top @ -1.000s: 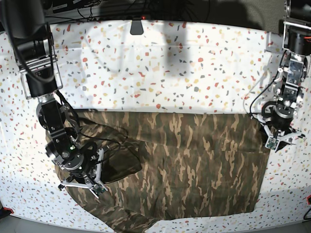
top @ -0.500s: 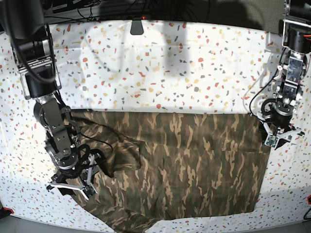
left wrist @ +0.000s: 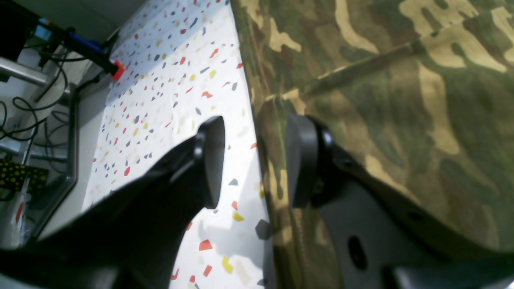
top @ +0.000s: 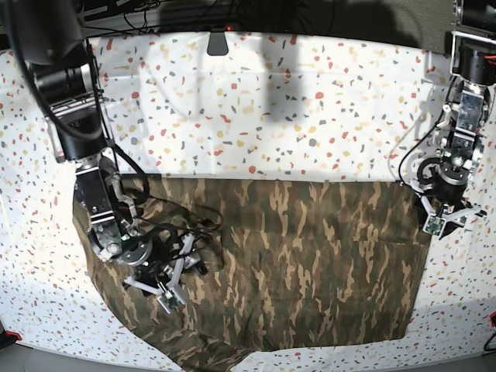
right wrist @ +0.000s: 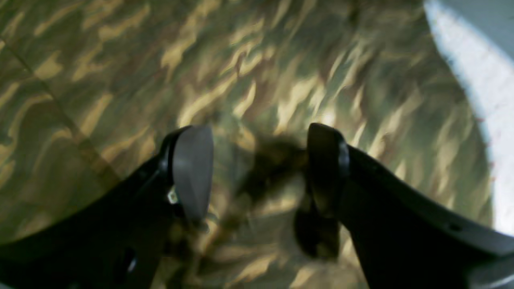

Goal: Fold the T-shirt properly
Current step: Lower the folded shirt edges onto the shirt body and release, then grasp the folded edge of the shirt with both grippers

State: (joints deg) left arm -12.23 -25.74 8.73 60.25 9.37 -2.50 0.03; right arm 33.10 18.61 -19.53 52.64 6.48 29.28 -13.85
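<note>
Camouflage T-shirt, soft cloth, spread flat over the near half of the surface.

Left wrist: left pincer (left wrist: pixel 255 162) apart, straddling the hem of the olive, brown and tan camouflage-print cloth T-shirt (left wrist: pixel 381 88) on the white speckled surface (left wrist: pixel 168 76). Right wrist: right pincer (right wrist: pixel 259 172) apart, over cloth near the surface's left edge, clamping nothing. Base: shirt limp, light, likely to sag; best taken at hems and corners.
</note>
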